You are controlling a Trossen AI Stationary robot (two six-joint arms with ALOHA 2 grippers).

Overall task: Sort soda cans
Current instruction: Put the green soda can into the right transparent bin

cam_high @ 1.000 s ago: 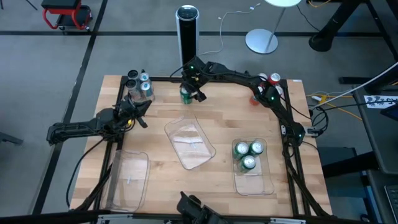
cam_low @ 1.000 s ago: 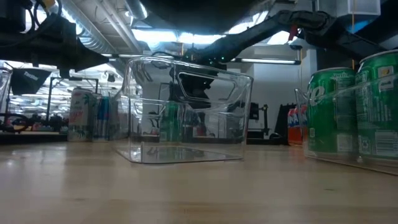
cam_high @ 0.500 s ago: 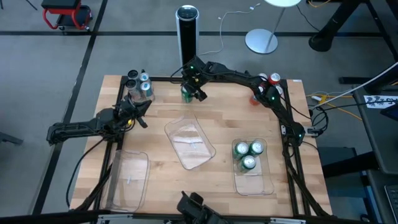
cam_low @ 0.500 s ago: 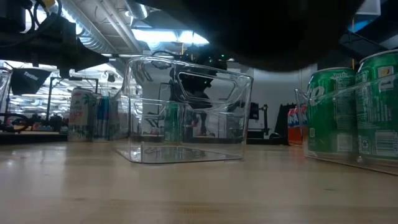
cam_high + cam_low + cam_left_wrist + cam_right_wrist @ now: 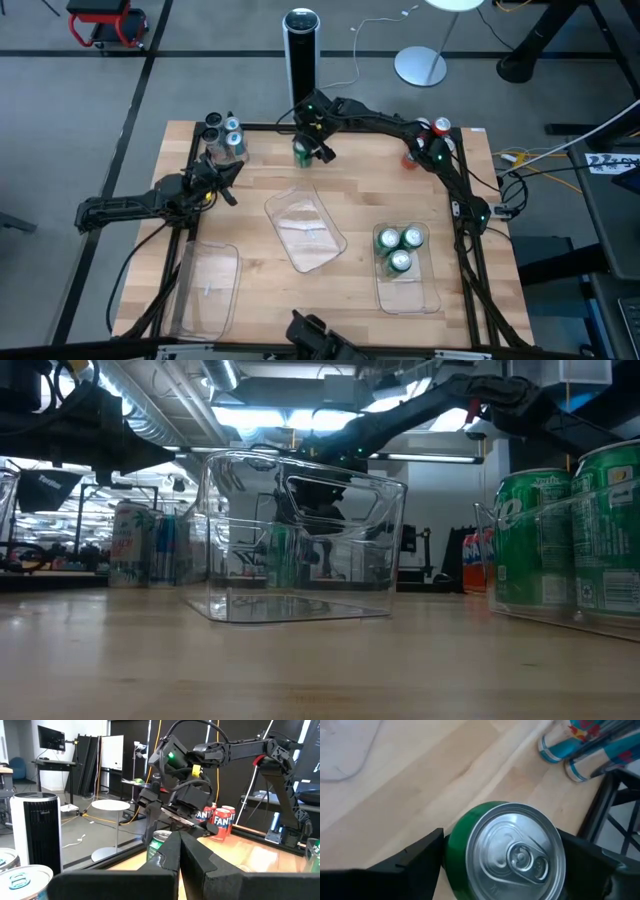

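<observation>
A green soda can (image 5: 515, 852) stands upright near the table's far edge (image 5: 302, 152). My right gripper (image 5: 312, 146) is over it, slanting down, with one finger (image 5: 415, 857) on each side of the can's top. Three more green cans (image 5: 400, 250) stand in the clear tray (image 5: 408, 295) at the right. Red-and-white cans (image 5: 432, 128) stand at the far right corner and silver-and-blue cans (image 5: 222, 138) at the far left. My left gripper (image 5: 228, 185) waits shut at the left, above the table, with nothing between its fingers (image 5: 181, 847). My right gripper has a finger on either side of the green can's upper wall (image 5: 451, 855), coming from above at a slant. The fingers stand very close to the wall, and I cannot tell whether they touch it. The can stands upright on the table.
An empty clear tray (image 5: 305, 230) lies slanted in the middle of the table, and another (image 5: 207, 290) at the near left. A tall black-and-silver cylinder (image 5: 301, 50) stands on the floor beyond the far edge. Bare wood lies between the trays.
</observation>
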